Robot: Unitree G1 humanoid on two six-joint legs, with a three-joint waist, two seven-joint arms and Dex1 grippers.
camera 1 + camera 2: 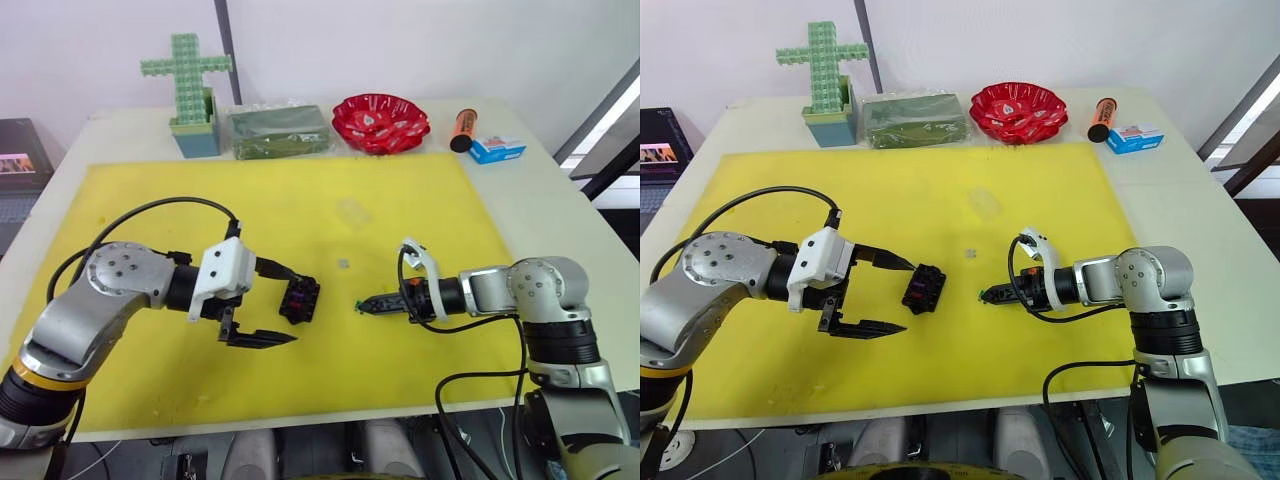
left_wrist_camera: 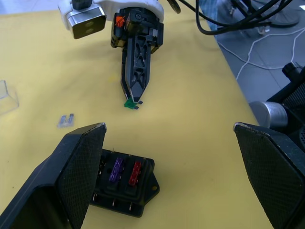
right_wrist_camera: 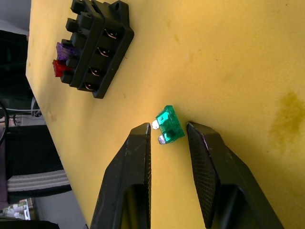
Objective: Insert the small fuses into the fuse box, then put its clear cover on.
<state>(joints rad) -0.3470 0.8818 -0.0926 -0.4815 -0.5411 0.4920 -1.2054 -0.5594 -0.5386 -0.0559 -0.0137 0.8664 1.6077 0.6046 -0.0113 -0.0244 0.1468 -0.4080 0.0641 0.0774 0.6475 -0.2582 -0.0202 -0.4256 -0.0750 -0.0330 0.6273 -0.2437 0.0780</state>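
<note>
The black fuse box (image 1: 300, 298) lies on the yellow mat (image 1: 200, 200) with a purple fuse (image 2: 116, 170) and a red fuse (image 2: 135, 172) seated in it. My left gripper (image 1: 293, 306) is open; both its fingers stand clear above the box. The green fuse (image 3: 169, 125) lies flat on the mat between the tips of my right gripper (image 3: 169, 130), whose fingers are a narrow gap apart and not clamped on it. A clear fuse (image 2: 66, 120) lies loose on the mat. Farther back on the mat sits the clear cover (image 1: 352, 212).
Along the table's back edge stand a green cross of blocks (image 1: 188, 90), a clear bag of green material (image 1: 280, 132), a red bowl (image 1: 380, 122), an orange tube (image 1: 463, 128) and a blue-and-white carton (image 1: 497, 149). A laptop (image 1: 20, 160) sits off the table's left.
</note>
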